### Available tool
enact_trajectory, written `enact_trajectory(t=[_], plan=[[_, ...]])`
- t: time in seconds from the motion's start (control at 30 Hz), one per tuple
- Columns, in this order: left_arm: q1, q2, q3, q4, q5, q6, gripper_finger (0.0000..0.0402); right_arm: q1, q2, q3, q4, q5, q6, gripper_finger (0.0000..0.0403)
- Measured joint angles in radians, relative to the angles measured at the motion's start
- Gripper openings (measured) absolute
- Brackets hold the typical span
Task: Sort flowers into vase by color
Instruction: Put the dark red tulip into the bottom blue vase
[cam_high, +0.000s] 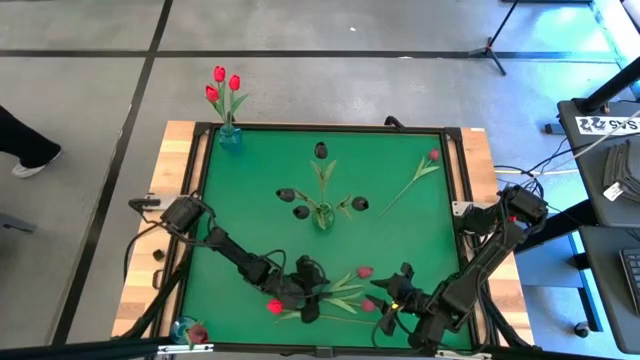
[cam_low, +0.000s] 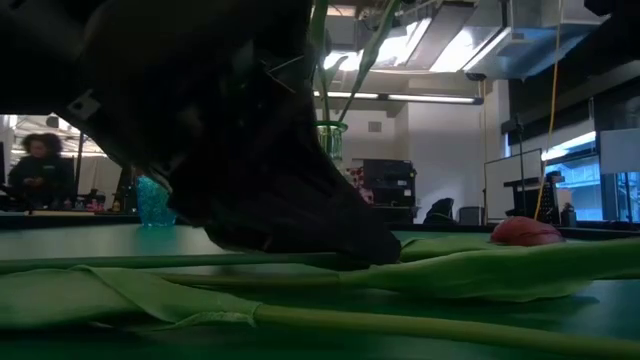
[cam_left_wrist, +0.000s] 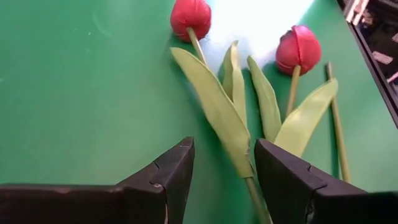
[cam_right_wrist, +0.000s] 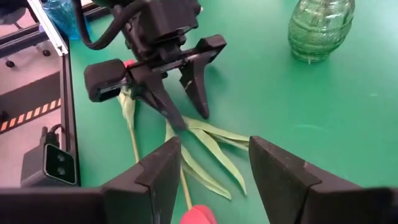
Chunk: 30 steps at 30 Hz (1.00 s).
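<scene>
Item: loose red tulips (cam_high: 365, 271), lying flat on the green table (cam_high: 400, 230) at its near edge, stems and leaves overlapping in a tangle between the two arms.

Left gripper (cam_right_wrist: 189, 102): lowered over the tangle, jaws spread, tips at or just above the table on either side of one stem (cam_left_wrist: 249, 180) and its long leaf (cam_left_wrist: 214, 106); nothing pinched yet.

Right gripper (cam_high: 388, 320): just beside, raised, jaws spread and empty, facing the left one across the leaves.

Already placed: three red tulips in the blue vase (cam_high: 229, 135) at the far left corner; dark tulips in the clear green vase (cam_high: 323, 214) mid-table. One red tulip (cam_high: 420, 170) lies apart, far right.

Handling notes, as judgement: centre on bare stem rather than leaf, which would likely slip; close on one stem only; lift slowly so neighbouring leaves fall away; carry head-up toward the blue vase.
</scene>
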Motion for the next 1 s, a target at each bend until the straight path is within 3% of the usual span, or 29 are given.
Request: enact_trajectory(t=[0.17,0.47,0.57,0.67,0.87,1.0], plan=[[0.004,0.000,0.000,-0.013,0.004,-0.036,0.0149,0.000,0.000,0.000,0.002,-0.006,0.000,0.0191],[0.018,-0.007,0.004,-0.099,0.047,-0.038,0.0018,-0.007,-0.002,0.000,-0.062,-0.016,-0.001,0.0191],[0.016,-0.028,0.002,-0.118,0.068,-0.022,0.0009,-0.033,-0.006,0.000,-0.107,-0.026,-0.001,0.0191],[0.013,-0.104,-0.002,-0.253,0.117,-0.021,0.0005,-0.076,-0.022,0.000,-0.142,-0.064,-0.008,0.0191],[0.014,-0.388,-0.003,-0.627,0.119,-0.090,0.0003,-0.152,-0.076,0.000,-0.174,-0.279,-0.033,0.0191],[0.012,-0.535,-0.002,-0.886,0.133,-0.118,0.0002,-0.151,-0.076,0.000,-0.083,-0.238,0.005,0.0191]])
